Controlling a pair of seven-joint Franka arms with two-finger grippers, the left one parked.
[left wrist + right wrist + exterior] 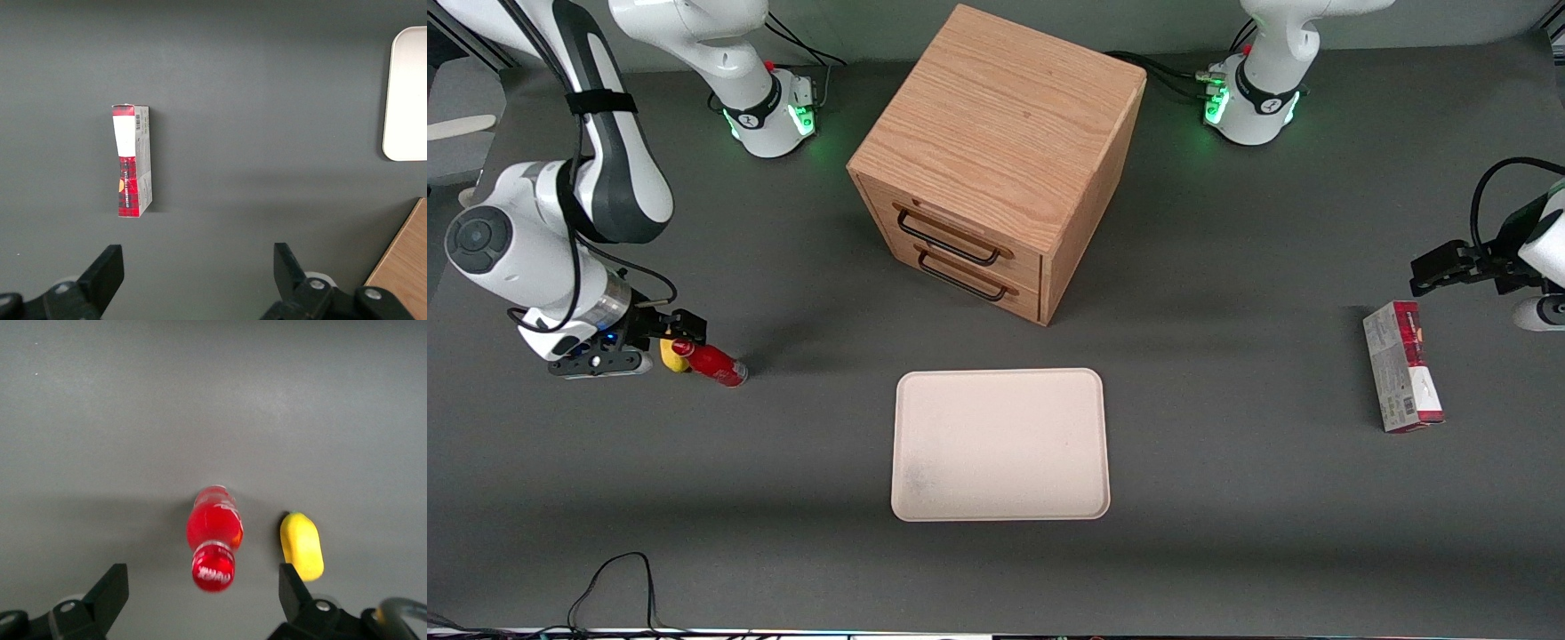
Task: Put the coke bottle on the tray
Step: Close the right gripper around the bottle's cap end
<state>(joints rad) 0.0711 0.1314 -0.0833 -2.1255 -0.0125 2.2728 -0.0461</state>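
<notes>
Gripper (pixel 200 597) spread above slim glossy red coke bottle (pixel 215 537); smooth cream tray (pixel 1000 444) apart.

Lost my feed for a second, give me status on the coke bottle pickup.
Tool open, still above the coke bottle, not gripped. Bottle on table, lemon right beside it. Tray bare, path unobstructed.

The front view looks down steeply from high above the table's near edge, taking in the whole table (pixel 1227 498). Each wrist view looks straight down, from well above the surface. The right wrist's gripper (pixel 200 603) (fingers spread) frames the coke bottle (pixel 215 537), shared with the front view; the left wrist view shares the tray (pixel 407 93).
</notes>
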